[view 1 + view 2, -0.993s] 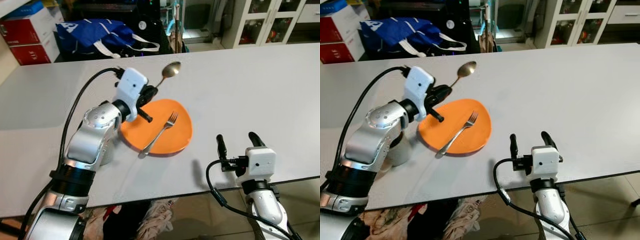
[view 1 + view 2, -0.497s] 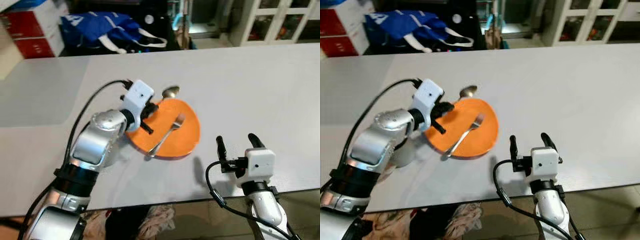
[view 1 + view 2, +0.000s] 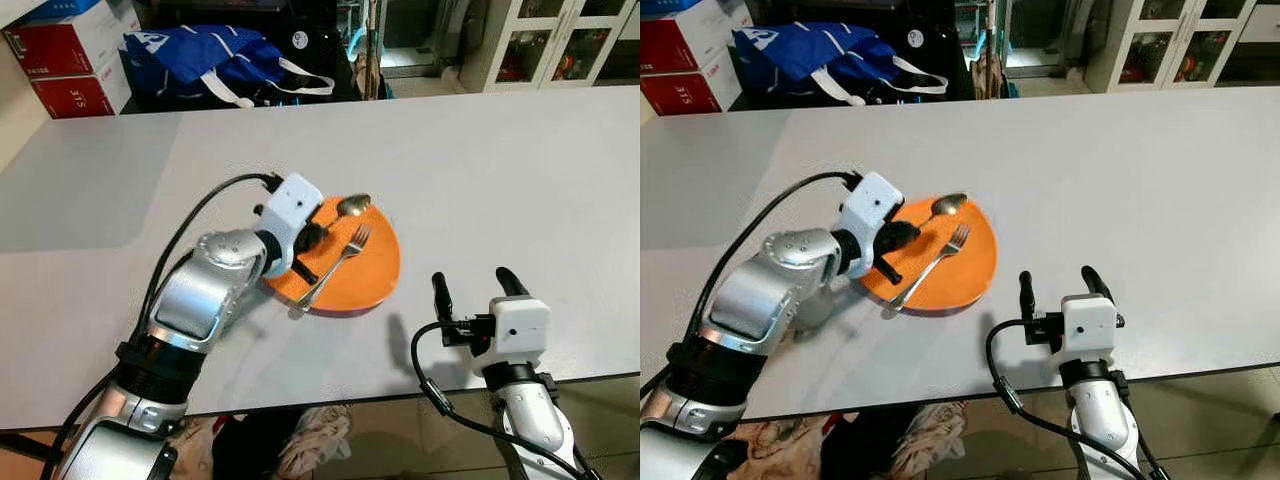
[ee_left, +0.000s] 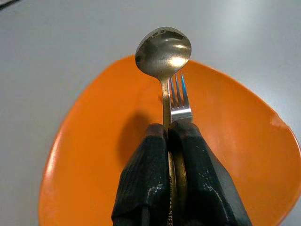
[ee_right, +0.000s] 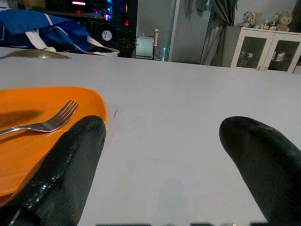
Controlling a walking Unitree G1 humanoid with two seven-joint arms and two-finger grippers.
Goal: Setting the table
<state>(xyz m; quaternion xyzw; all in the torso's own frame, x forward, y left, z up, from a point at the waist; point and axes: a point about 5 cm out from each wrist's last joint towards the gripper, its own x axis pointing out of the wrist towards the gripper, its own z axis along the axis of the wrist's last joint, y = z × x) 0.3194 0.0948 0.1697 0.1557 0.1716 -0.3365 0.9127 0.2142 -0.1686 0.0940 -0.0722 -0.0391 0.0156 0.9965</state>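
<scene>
An orange plate [image 3: 362, 281] lies on the white table [image 3: 500, 170] in front of me. A silver fork [image 3: 343, 260] rests across it, tines pointing away. My left gripper [image 3: 310, 240] is shut on a silver spoon [image 4: 163, 52] and holds it low over the plate's far edge, bowl [image 3: 353, 205] pointing away, right beside the fork [image 4: 178, 99]. My right gripper [image 3: 475, 285] is open near the table's front edge, to the right of the plate, with nothing between its fingers [image 5: 70, 160].
A blue bag [image 3: 215, 60] and red boxes [image 3: 65, 65] stand behind the table's far left side. White cabinets [image 3: 545, 40] stand at the back right. The table surface stretches bare to the right and far side of the plate.
My left gripper has lowered the spoon from above the table's far side down to just over the plate. The camera has shifted. The right gripper has stayed still.
</scene>
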